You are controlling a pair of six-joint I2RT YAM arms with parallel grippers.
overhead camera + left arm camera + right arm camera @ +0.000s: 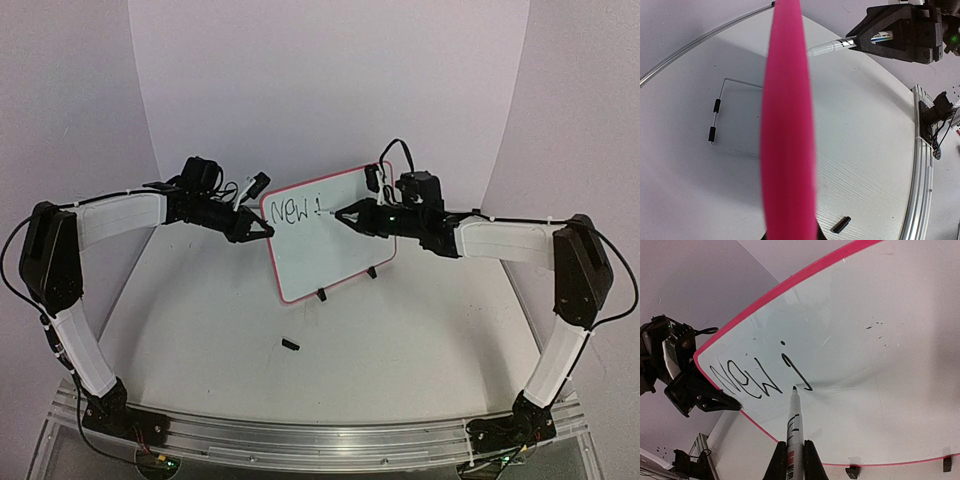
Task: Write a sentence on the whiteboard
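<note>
Tabletop whiteboard [335, 245] between left hand [262, 229], right hand [345, 215]

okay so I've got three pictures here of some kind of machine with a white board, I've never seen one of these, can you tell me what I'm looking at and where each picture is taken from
These are two robot arms bolted to a table edge, each ending in a two-finger gripper. The wide picture looks down from above and behind them. The other two come from small cameras on each wrist. The left gripper is shut on the pink frame of the whiteboard, steadying it; that frame is the blurred pink stripe in the left wrist view. The right gripper is shut on a marker, its tip at the board. So far the writing reads "New" plus a "j". A small black piece lies on the table in front of the board.
</note>
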